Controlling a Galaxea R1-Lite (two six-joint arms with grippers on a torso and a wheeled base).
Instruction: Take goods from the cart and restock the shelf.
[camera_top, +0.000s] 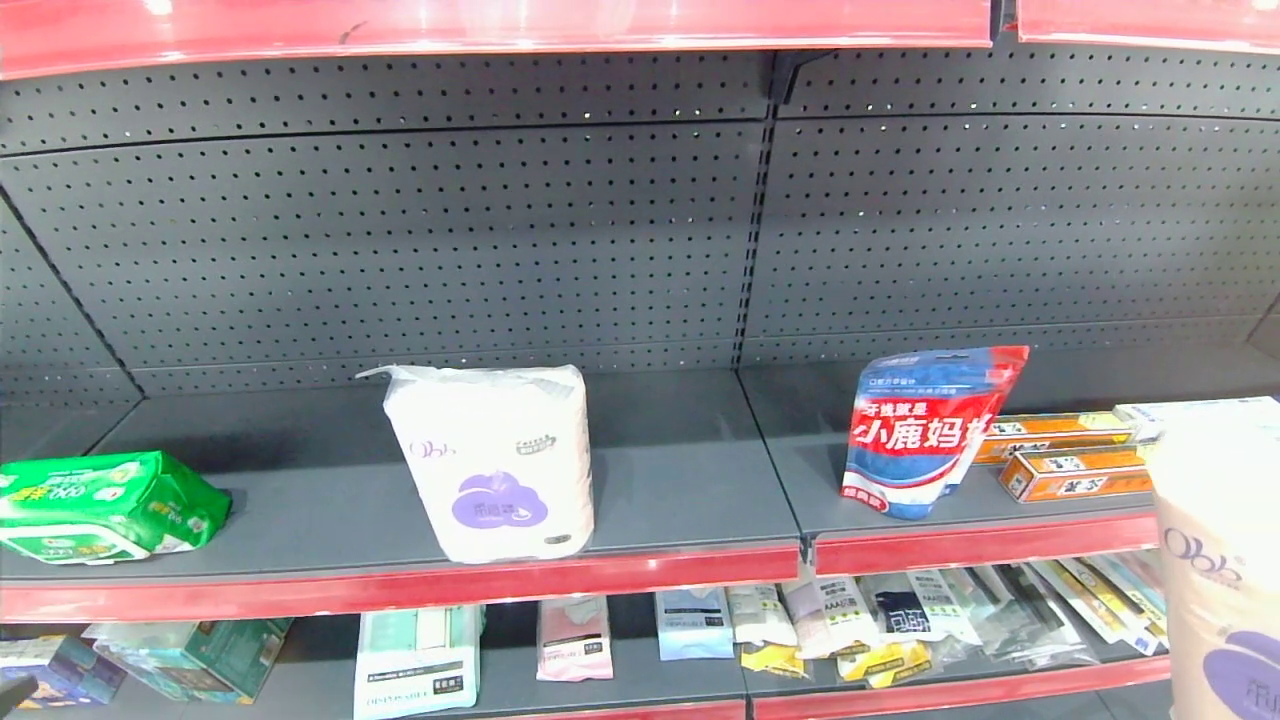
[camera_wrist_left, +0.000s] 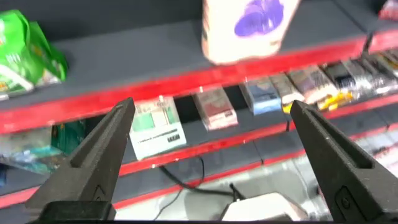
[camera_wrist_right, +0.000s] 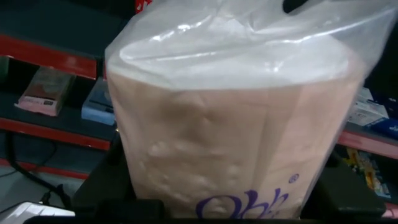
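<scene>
Item: tissue pack — clamped in my right tool, low right of the shelf; left tool open — I should set it upright beside the standing pack, base flat.

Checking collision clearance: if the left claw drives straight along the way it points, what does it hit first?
Likely the pink pack on the lower shelf, centred between the tips of the open left claw. Depth is unclear, so the shelf's red edge could come first.
</scene>
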